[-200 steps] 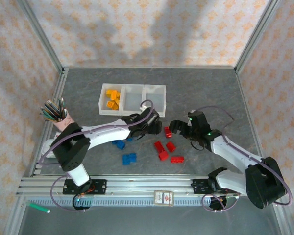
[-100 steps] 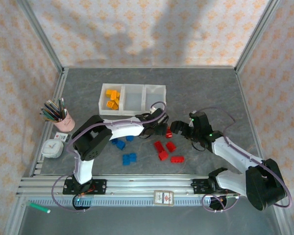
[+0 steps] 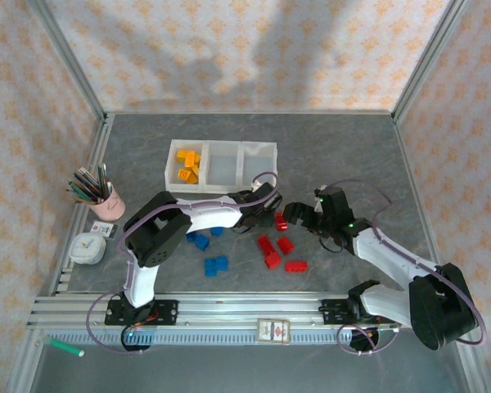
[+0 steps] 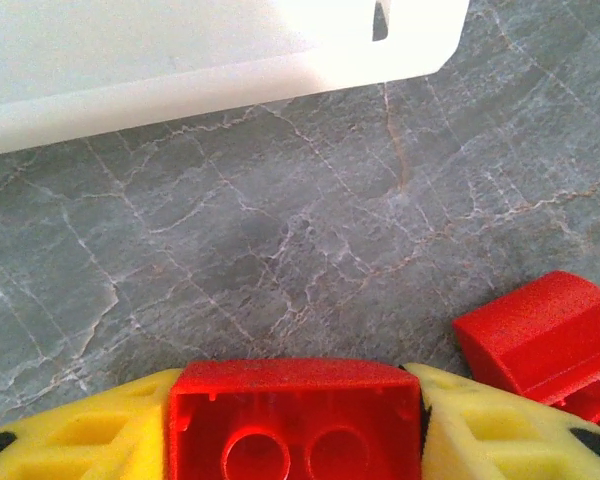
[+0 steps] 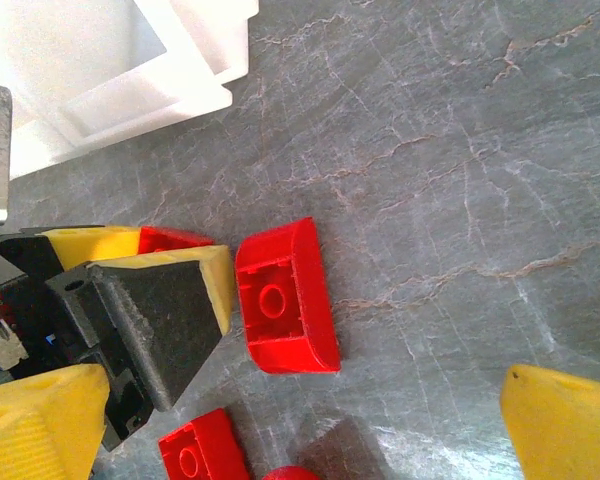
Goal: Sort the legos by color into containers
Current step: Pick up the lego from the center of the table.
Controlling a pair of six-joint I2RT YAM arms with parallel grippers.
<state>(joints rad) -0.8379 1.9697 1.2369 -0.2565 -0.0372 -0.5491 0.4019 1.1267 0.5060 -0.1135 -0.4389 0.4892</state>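
The left end effector (image 3: pixel 268 214) is pinching a red lego (image 4: pixel 295 398) on the desk, just near of the containers (image 3: pixel 221 187), apparently for binning. The right end effector (image 3: pixel 298 216) is hovering wide open beside another red lego (image 5: pixel 282 298).

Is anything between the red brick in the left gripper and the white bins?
No. The left wrist view shows bare table from the red brick in the left gripper to the white bins.
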